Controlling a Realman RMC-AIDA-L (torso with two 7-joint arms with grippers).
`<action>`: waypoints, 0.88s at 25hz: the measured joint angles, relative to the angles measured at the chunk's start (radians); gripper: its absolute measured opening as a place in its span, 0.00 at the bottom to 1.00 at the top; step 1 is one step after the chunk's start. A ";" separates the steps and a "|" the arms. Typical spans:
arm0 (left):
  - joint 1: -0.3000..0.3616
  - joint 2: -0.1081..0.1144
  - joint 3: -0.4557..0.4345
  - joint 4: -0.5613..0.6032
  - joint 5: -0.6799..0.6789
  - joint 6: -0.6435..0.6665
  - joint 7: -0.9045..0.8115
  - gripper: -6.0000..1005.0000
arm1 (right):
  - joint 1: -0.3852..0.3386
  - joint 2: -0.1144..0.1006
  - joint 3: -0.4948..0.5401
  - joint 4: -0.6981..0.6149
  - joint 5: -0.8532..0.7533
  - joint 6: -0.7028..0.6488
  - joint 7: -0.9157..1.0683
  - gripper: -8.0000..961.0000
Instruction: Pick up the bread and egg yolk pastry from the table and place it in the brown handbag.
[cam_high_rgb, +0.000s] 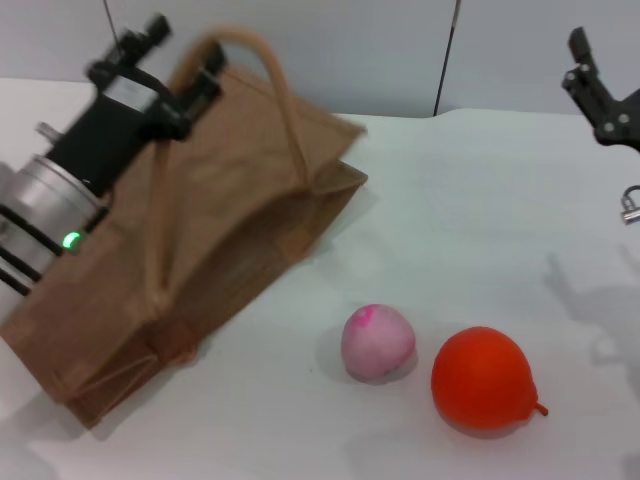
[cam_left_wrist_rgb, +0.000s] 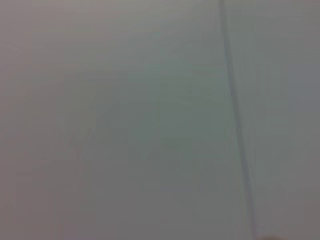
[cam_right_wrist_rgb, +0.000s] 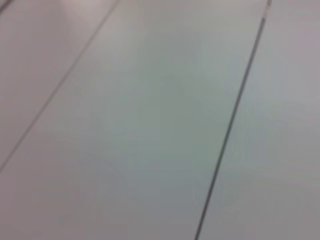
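Note:
The brown handbag (cam_high_rgb: 210, 220) lies tilted on the table at the left, its mouth toward the middle, with one looped handle (cam_high_rgb: 262, 52) arching up. My left gripper (cam_high_rgb: 180, 55) is at that handle's top, above the bag's upper edge. My right gripper (cam_high_rgb: 575, 62) is raised at the far right, open and empty. The bread and the egg yolk pastry are not in view in any frame. Both wrist views show only a blank pale surface with thin dark seams.
A pink-topped pale ball (cam_high_rgb: 378, 342) and an orange-red round fruit (cam_high_rgb: 484, 380) sit side by side on the white table (cam_high_rgb: 470, 200), in front and to the right of the bag.

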 joint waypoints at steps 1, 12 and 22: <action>-0.003 0.000 0.000 0.000 0.034 0.005 -0.003 0.60 | 0.000 0.000 -0.001 0.003 0.009 0.001 0.003 0.93; 0.026 0.000 -0.051 -0.004 0.187 -0.238 -0.007 0.72 | -0.002 0.000 0.013 0.028 0.036 0.008 0.016 0.93; 0.149 -0.004 -0.250 -0.141 -0.197 -0.321 0.069 0.72 | -0.017 0.004 0.002 0.048 0.361 0.042 0.031 0.93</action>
